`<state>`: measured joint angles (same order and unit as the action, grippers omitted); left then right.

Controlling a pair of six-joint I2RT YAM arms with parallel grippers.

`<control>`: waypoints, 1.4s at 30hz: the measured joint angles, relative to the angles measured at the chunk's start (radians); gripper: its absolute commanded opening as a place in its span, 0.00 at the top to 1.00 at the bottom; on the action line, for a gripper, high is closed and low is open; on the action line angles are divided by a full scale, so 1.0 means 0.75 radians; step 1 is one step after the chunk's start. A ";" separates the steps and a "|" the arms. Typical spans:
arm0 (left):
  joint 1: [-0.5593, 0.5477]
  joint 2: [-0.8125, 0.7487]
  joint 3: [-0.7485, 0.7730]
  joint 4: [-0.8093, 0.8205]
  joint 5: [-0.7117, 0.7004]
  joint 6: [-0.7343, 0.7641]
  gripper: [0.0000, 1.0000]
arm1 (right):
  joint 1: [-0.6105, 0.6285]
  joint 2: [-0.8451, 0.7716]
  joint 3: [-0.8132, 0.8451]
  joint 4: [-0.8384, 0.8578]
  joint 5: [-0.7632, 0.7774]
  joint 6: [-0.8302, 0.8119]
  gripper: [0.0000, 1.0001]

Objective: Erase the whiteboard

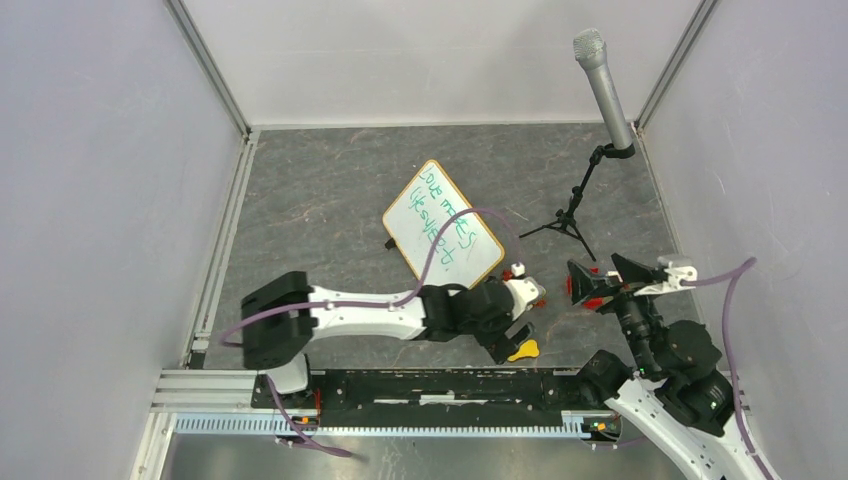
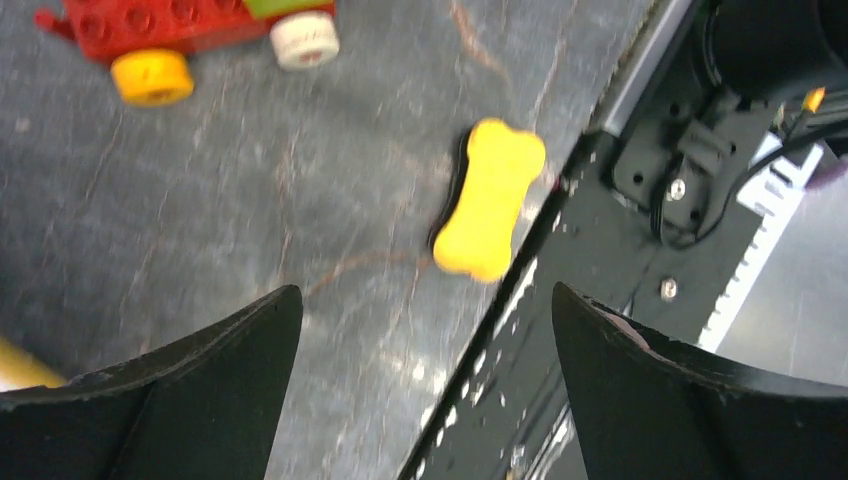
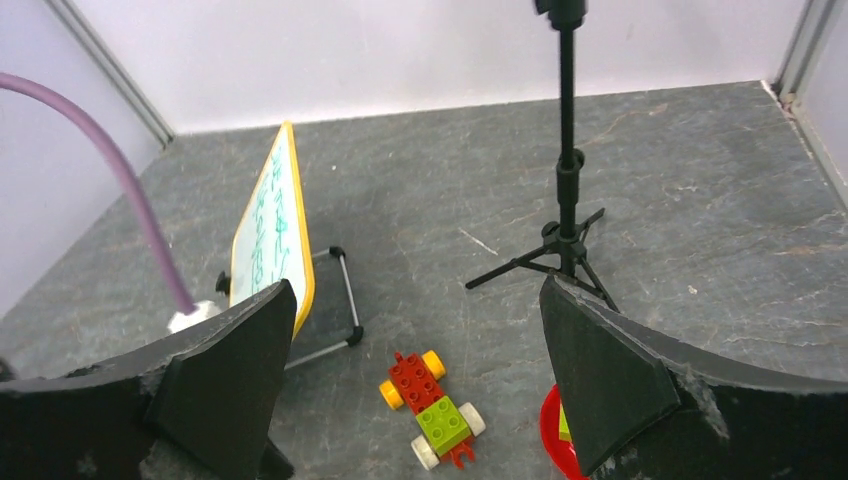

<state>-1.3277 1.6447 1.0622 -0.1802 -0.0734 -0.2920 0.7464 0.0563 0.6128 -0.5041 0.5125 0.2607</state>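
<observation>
The whiteboard [image 1: 443, 224] stood on the desk [image 1: 320, 190] with green writing all over it. Left fingers [image 2: 200, 390] were wide open near the yellow eraser [image 2: 489, 198], right fingers [image 3: 610, 380] wide open too, both holding nothing.

microphone [image 1: 603, 85]: on tripod stand [image 3: 566, 200] | brick car [image 3: 430, 408]: near stand | yellow bone-shaped block [image 2: 490, 198]: beside black rail [image 2: 500, 380]

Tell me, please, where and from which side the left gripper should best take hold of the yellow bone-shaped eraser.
Probably across the narrow waist of the yellow bone-shaped eraser, coming straight down from above. It lies flat on the table, yellow face up, right beside the black base rail, so a sideways approach looks cramped. The wider lobes on either side should keep the open left gripper from sliding off.
</observation>
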 measured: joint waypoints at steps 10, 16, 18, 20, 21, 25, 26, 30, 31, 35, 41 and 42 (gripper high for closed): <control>-0.040 0.377 0.395 -0.085 -0.025 0.091 0.14 | 0.000 -0.067 -0.034 -0.014 0.109 0.020 0.02; -0.099 0.443 0.433 -0.126 -0.060 0.124 0.21 | 0.000 -0.067 -0.035 -0.015 0.136 0.032 0.02; -0.110 0.457 0.433 -0.139 -0.069 0.132 0.23 | 0.000 -0.067 -0.035 -0.015 0.145 0.036 0.02; -0.114 0.469 0.433 -0.146 -0.071 0.133 0.26 | 0.000 -0.067 -0.035 -0.015 0.156 0.037 0.02; -0.114 0.475 0.433 -0.146 -0.075 0.134 0.29 | 0.000 -0.067 -0.035 -0.015 0.157 0.039 0.02; -0.114 0.495 0.433 -0.152 -0.094 0.144 0.36 | 0.000 -0.067 -0.036 -0.016 0.158 0.042 0.02; -0.114 0.500 0.433 -0.153 -0.105 0.144 0.36 | 0.000 -0.067 -0.038 -0.016 0.158 0.042 0.02; -0.114 0.506 0.433 -0.165 -0.129 0.144 0.36 | 0.000 -0.067 -0.046 -0.018 0.158 0.041 0.02; -0.114 0.506 0.433 -0.165 -0.135 0.144 0.36 | 0.000 -0.067 -0.046 -0.018 0.158 0.042 0.02; -0.114 0.506 0.428 -0.165 -0.149 0.142 0.48 | 0.000 -0.067 -0.046 -0.018 0.158 0.042 0.02; -0.116 0.477 0.351 -0.110 -0.193 0.130 0.53 | 0.000 -0.067 -0.046 -0.018 0.158 0.042 0.02; -0.113 0.454 0.320 -0.098 -0.193 0.125 0.54 | 0.000 -0.067 -0.046 -0.018 0.158 0.042 0.02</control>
<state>-1.4128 1.9850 1.3025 -0.2539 -0.2184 -0.1982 0.7464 0.0059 0.5781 -0.5175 0.6308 0.2920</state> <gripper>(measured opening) 0.490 0.979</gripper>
